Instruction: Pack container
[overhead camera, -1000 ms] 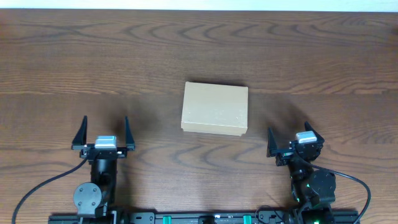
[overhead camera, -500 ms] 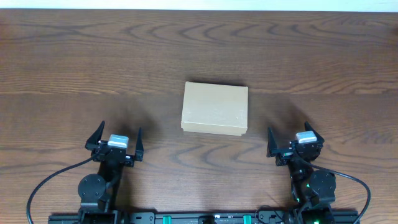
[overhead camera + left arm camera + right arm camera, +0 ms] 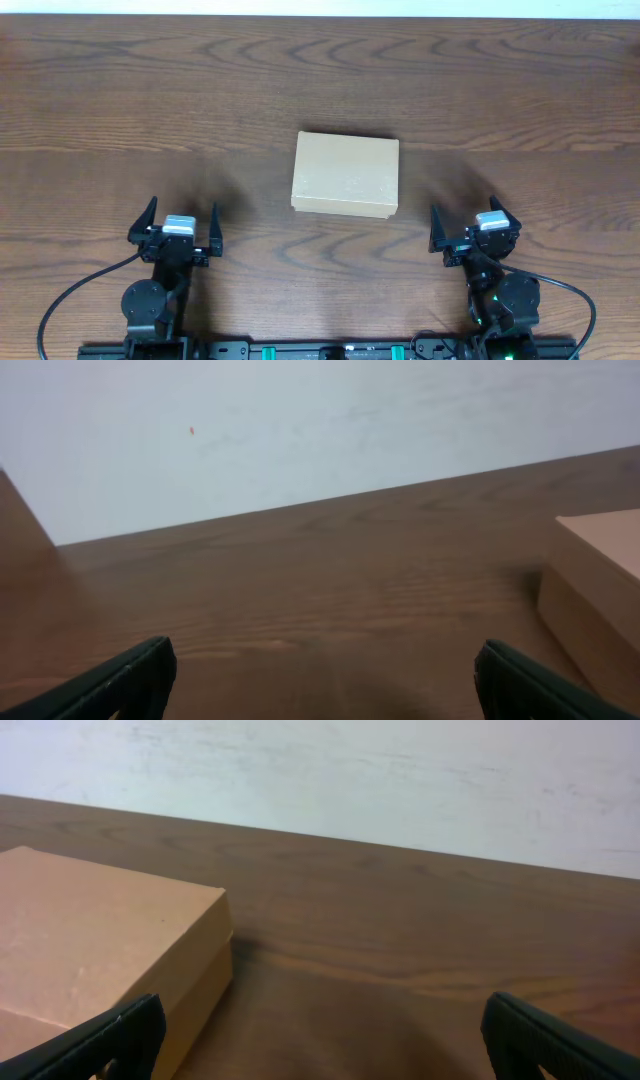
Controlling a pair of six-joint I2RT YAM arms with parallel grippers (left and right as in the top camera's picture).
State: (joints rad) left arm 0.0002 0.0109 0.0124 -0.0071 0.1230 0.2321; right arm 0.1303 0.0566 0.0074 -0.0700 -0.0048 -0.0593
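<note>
The container is a plain tan cardboard box, lid shut, at the middle of the wooden table. It shows at the right edge of the left wrist view and at the left of the right wrist view. My left gripper is open and empty, near the front edge, left of the box; its fingertips show in the left wrist view. My right gripper is open and empty, near the front edge, right of the box; it also shows in the right wrist view.
The dark wooden table stretches around the box. A white wall lies beyond the far edge. Cables run from both arm bases at the front edge.
My left gripper drew back toward the front edge, then shifted a little left. The right arm and the box have not moved.
</note>
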